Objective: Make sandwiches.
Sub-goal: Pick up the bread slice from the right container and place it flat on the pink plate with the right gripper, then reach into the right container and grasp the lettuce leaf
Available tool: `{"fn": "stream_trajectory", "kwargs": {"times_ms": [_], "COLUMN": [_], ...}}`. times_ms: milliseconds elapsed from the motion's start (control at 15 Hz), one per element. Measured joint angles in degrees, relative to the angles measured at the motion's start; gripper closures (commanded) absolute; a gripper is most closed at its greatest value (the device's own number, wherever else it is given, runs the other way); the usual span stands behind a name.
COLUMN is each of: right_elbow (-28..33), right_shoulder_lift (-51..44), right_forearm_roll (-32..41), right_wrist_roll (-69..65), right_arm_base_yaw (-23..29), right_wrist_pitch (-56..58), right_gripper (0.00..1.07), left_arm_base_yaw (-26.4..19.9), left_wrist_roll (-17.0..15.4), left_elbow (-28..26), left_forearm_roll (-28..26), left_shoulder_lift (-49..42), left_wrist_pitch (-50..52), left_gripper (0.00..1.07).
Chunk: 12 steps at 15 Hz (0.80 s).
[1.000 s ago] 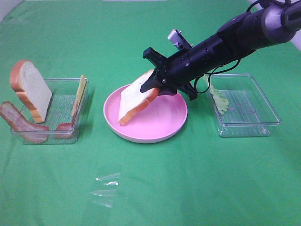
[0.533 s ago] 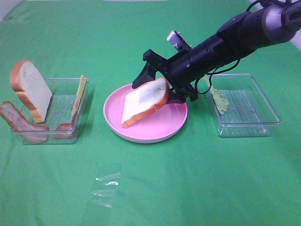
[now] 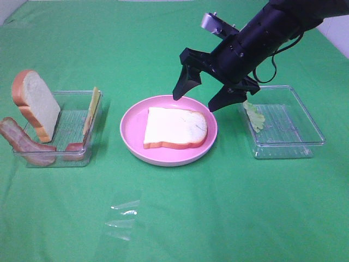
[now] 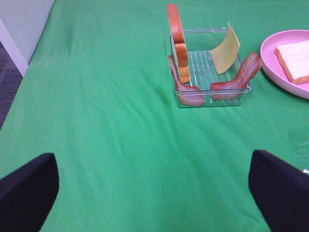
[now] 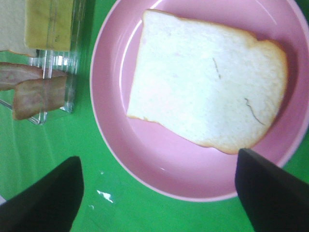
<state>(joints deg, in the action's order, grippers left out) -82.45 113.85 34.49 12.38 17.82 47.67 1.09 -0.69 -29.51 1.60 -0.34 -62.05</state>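
One white bread slice (image 3: pixel 175 127) with an orange-brown crust lies flat on the pink plate (image 3: pixel 133 136). My right gripper (image 3: pixel 195 102) hangs open just above the plate's far side, holding nothing; from its wrist the bread (image 5: pixel 207 87) fills the plate (image 5: pixel 159 164) between the fingers. A second bread slice (image 3: pixel 35 103), bacon strips (image 3: pixel 22 142) and a cheese slice (image 3: pixel 91 112) stand in the left clear tray (image 3: pixel 76 155). Lettuce (image 3: pixel 253 115) lies in the right clear tray (image 3: pixel 294 147). My left gripper (image 4: pixel 154 193) is open over bare green cloth, short of that left tray (image 4: pixel 212 99).
A crumpled piece of clear film (image 3: pixel 122 218) lies on the green cloth near the front. The two trays flank the plate left and right. The right arm (image 3: pixel 272 27) stretches in from the upper right, above the lettuce tray.
My right gripper opened and let go of the bread slice, which dropped from tilted to flat on the plate. The gripper then lifted up and back. The left gripper stayed still.
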Motion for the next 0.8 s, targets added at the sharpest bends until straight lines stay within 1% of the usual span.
{"fn": "stream_trajectory", "kwargs": {"times_ms": [133, 333, 467, 600, 667, 800], "right_elbow": [0.0, 0.0, -0.8, -4.9, -9.7, -17.2], "right_shoulder_lift": [-2.2, -5.7, -6.4, -4.8, -2.0, 3.0], "right_forearm_roll": [-4.1, -15.2, -22.3, -28.9, -32.2, -33.3], "right_wrist_roll": [-4.2, -11.8, -15.4, -16.3, -16.7, -16.8], "right_arm_base_yaw": [0.0, 0.0, 0.0, 0.0, 0.0, 0.0], "right_wrist_pitch": [0.4, 0.6, 2.5, 8.2, 11.4, 14.1], "right_gripper": [0.21, 0.20, 0.20, 0.20, 0.20, 0.20], "left_arm_base_yaw": [0.0, 0.0, 0.0, 0.0, 0.0, 0.0], "left_wrist_roll": [0.0, 0.0, 0.0, 0.0, 0.0, 0.0], "left_elbow": [0.0, 0.0, 0.0, 0.0, 0.0, 0.0], "left_forearm_roll": [0.0, 0.1, 0.1, 0.1, 0.1, 0.1], "left_shoulder_lift": [0.0, 0.0, 0.0, 0.0, 0.0, 0.0], "left_wrist_pitch": [0.0, 0.0, 0.0, 0.0, 0.0, 0.0], "left_gripper": [0.04, 0.04, 0.04, 0.04, 0.04, 0.04]}}
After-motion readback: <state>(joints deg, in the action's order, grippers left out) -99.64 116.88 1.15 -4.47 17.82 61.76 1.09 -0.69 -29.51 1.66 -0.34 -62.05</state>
